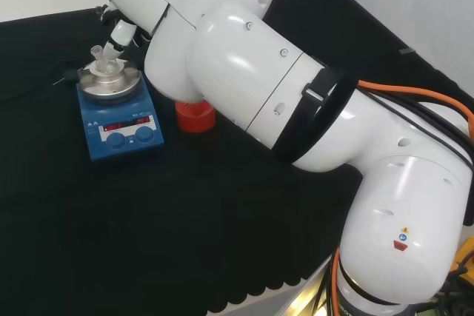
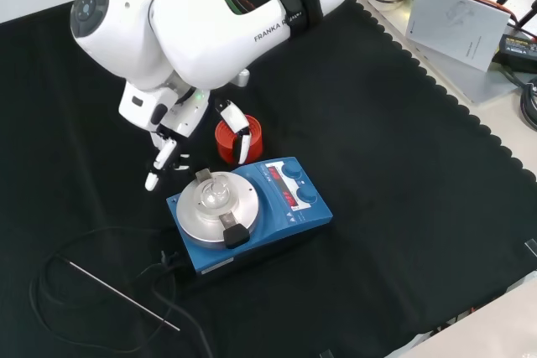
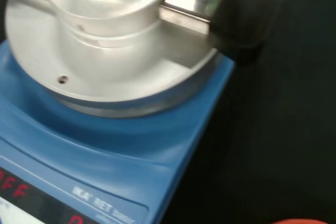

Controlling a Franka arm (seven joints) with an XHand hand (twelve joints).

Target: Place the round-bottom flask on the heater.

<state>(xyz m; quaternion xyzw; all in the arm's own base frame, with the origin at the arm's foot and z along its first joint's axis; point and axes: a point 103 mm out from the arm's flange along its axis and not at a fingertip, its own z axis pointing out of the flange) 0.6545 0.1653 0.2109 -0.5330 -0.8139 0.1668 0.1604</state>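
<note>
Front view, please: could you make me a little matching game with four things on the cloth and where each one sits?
Things:
1. round-bottom flask
2. red stand
3. hand
4. thin metal rod

Places:
A. lying on the cloth left of the heater
B. on the heater's metal top
C. above the heater, fingers open, holding nothing
D. just behind the heater

Pairs: 1-B, 2-D, 3-C, 4-A

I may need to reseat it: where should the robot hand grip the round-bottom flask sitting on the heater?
Grip the round-bottom flask by its neck, coming from above. Its bulb sits down in the metal block on the heater, so only the neck stands clear. The robot hand hangs open just beside it.
</note>
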